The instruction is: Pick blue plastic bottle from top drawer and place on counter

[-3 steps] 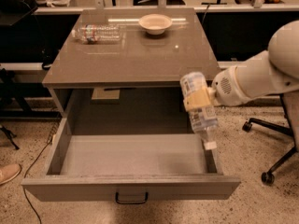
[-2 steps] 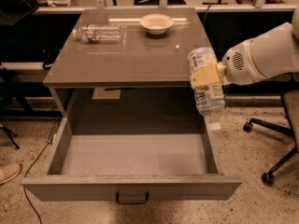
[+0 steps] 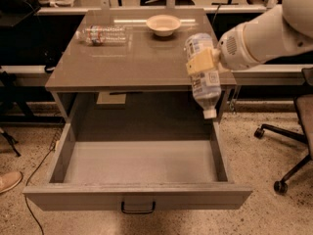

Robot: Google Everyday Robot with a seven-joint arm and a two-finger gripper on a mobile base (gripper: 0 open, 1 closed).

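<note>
My gripper (image 3: pixel 201 62) is shut on the blue plastic bottle (image 3: pixel 204 84) and holds it in the air, cap down, over the front right edge of the counter (image 3: pixel 137 62). The bottle is pale blue with a white-and-blue label and a white cap. The top drawer (image 3: pixel 139 168) is pulled wide open below, its inside bare, with a small dark handle (image 3: pixel 138 208) on its front panel. My white arm (image 3: pixel 264 31) reaches in from the right.
A clear bottle with a red-and-blue label (image 3: pixel 102 34) lies on its side at the counter's back left. A cream bowl (image 3: pixel 163 24) stands at the back middle. An office chair base (image 3: pixel 288 151) is on the floor at right. A shoe (image 3: pixel 9 180) shows at the left edge.
My gripper has lifted the bottle up out of the drawer's right side and carried it higher, to the counter's front right edge.
</note>
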